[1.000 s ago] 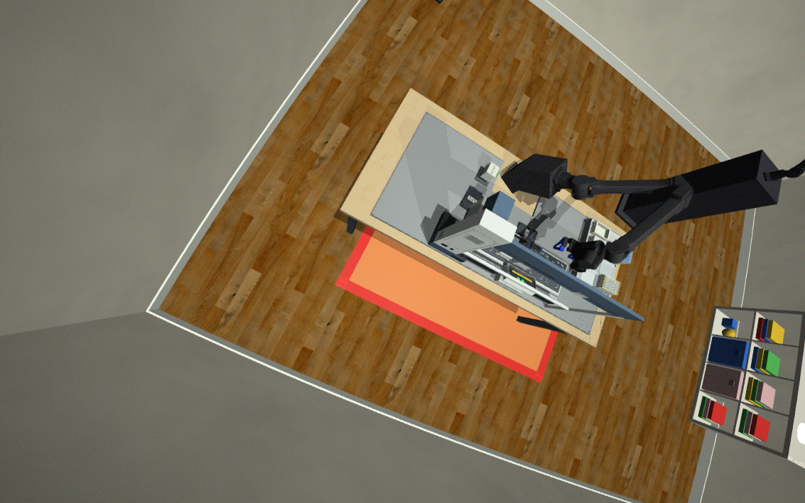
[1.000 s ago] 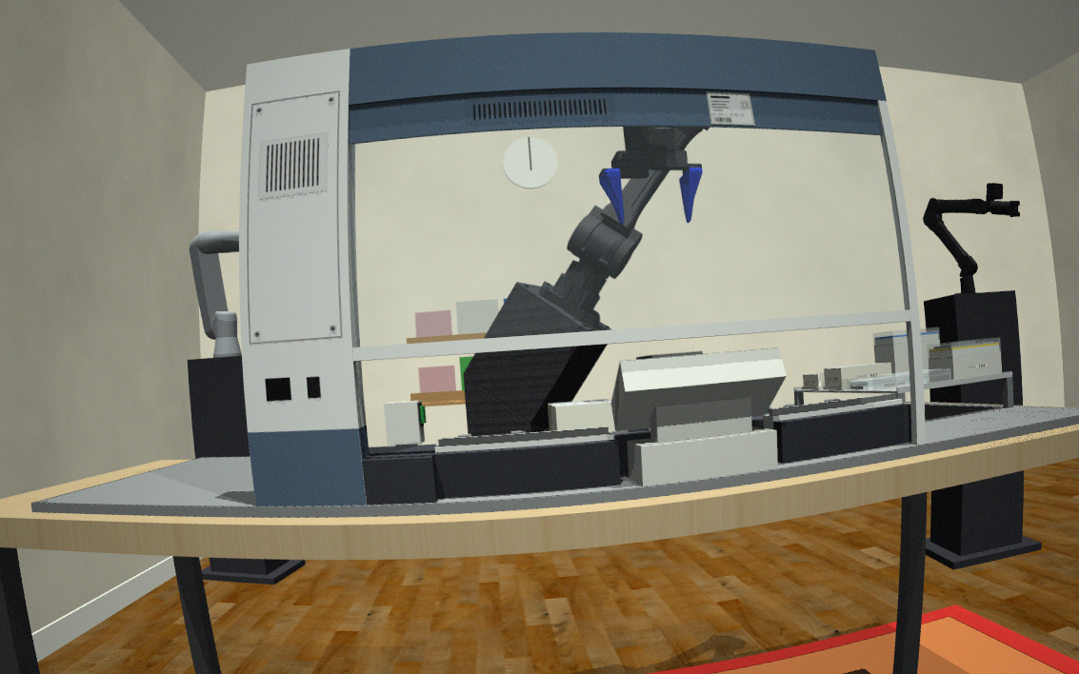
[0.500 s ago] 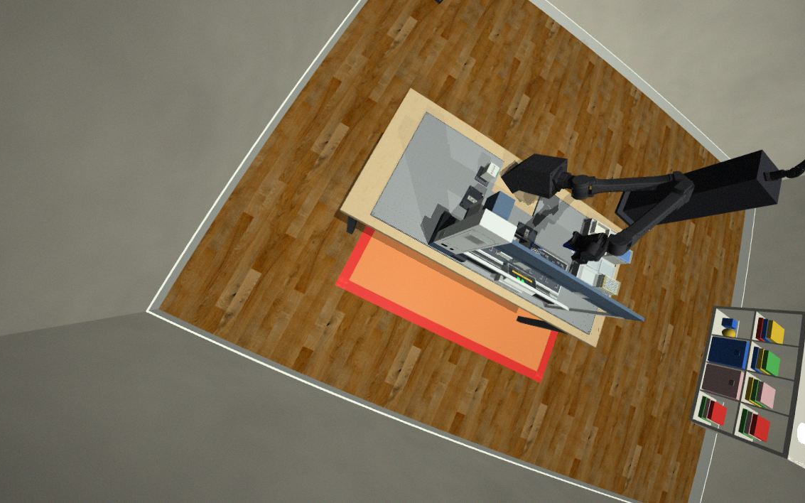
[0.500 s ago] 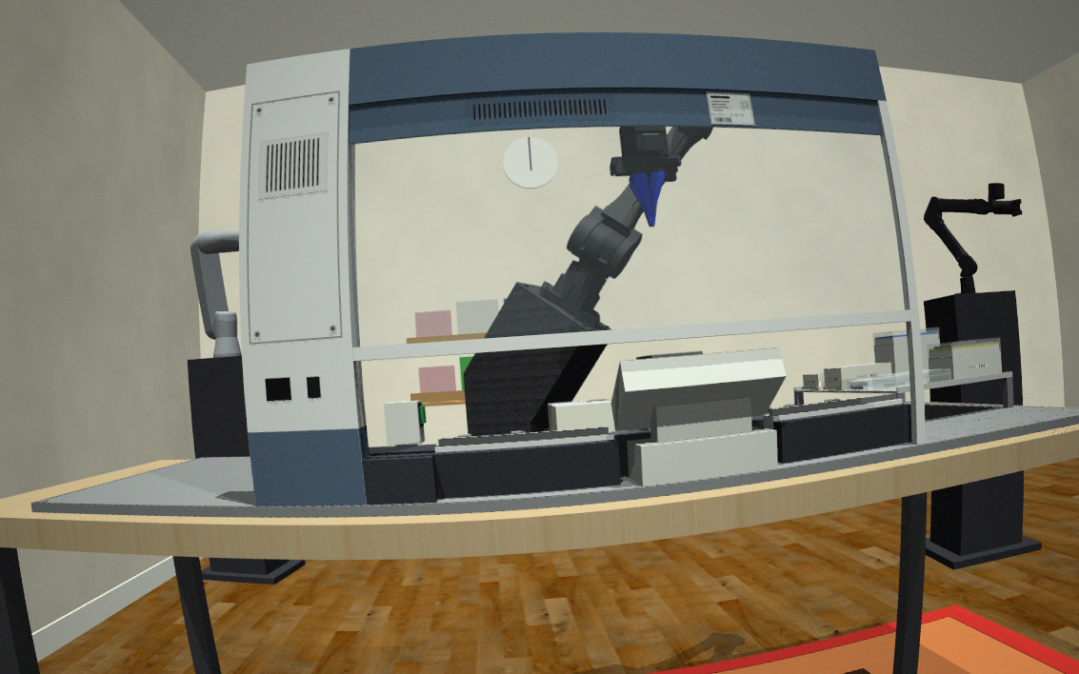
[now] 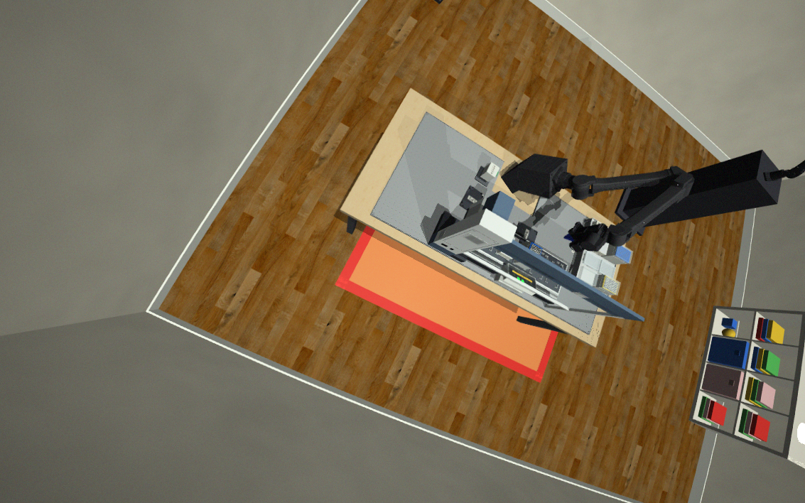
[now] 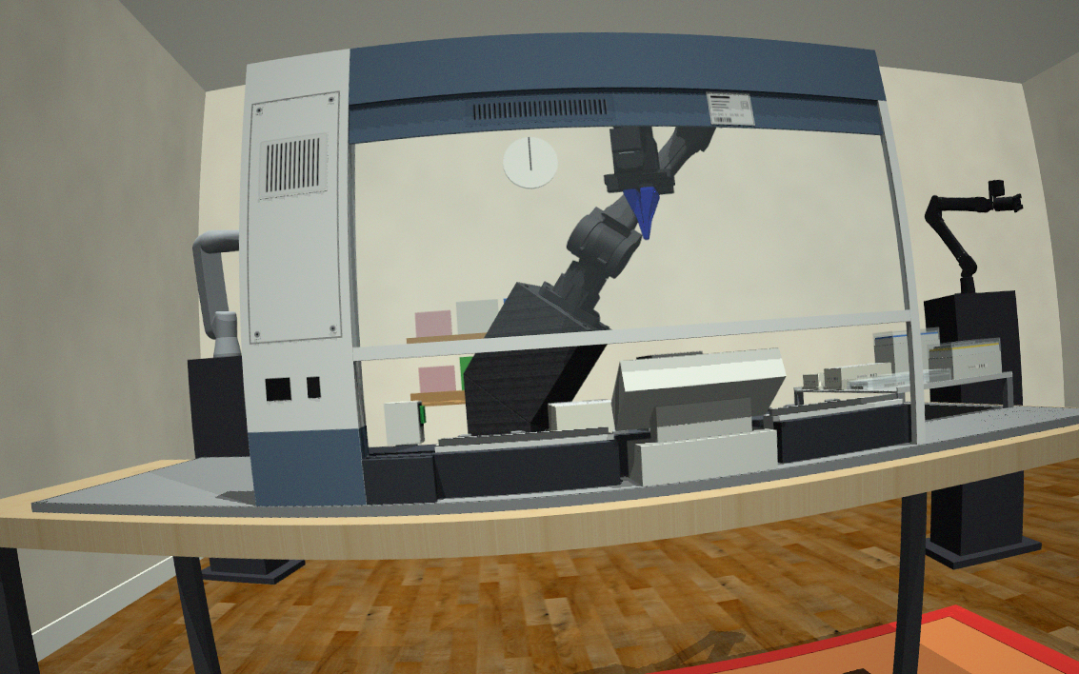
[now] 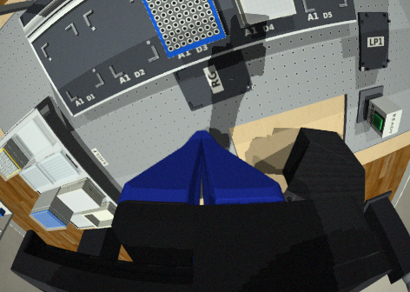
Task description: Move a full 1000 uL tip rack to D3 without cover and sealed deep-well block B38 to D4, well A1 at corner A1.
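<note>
In the wrist view a blue-framed tip rack (image 7: 180, 5) with pale rings on grey sits uncovered inside the D3 brackets. My gripper (image 7: 201, 139) has blue fingers pressed together with nothing between them. It hangs high over the table, near the RG nest (image 7: 215, 79). It also shows high under the enclosure's top in the exterior view (image 6: 646, 214). A white box with a green button (image 7: 382, 120) stands at the right.
The shelf (image 7: 49, 176) with several pale racks, blocks and a blue-topped item lies at the lower left. A dark LP1 pad (image 7: 375, 41) lies right of the deck.
</note>
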Controlling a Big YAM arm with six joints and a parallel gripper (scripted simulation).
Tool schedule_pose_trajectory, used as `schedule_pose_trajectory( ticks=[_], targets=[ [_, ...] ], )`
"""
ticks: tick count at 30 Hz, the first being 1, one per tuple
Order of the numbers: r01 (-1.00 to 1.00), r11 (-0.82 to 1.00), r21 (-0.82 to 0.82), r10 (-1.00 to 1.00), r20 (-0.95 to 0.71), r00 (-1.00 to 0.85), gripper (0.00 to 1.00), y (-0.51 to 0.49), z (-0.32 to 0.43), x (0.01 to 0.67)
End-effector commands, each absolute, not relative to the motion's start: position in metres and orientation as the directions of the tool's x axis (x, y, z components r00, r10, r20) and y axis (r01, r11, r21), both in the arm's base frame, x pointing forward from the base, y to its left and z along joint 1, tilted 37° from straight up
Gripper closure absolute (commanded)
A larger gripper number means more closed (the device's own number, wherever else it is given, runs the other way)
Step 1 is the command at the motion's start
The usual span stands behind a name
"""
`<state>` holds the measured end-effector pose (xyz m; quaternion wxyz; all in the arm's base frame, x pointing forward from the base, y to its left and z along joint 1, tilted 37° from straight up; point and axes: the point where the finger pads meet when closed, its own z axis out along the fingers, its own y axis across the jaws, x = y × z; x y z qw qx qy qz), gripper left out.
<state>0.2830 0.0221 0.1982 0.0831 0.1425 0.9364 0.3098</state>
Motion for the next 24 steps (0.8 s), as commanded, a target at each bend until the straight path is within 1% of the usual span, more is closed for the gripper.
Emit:
schedule_pose_trajectory(
  ticks=[1,5,7,20,24],
  targets=[
    [0.305,0.729,0.613,0.402,-0.023,-0.915,1.00,0.0190,0.2095,0.2935],
    [0.372,0.697,0.614,0.459,0.017,-0.888,1.00,0.0193,0.2117,0.2922],
    [0.372,0.697,0.614,0.459,0.017,-0.888,1.00,0.0193,0.2117,0.2922],
    [0.588,0.555,0.588,0.623,0.174,-0.763,1.00,0.0193,0.2115,0.2921],
    [0.598,0.547,0.586,0.630,0.182,-0.755,1.00,0.0188,0.2117,0.2921]
  ],
)
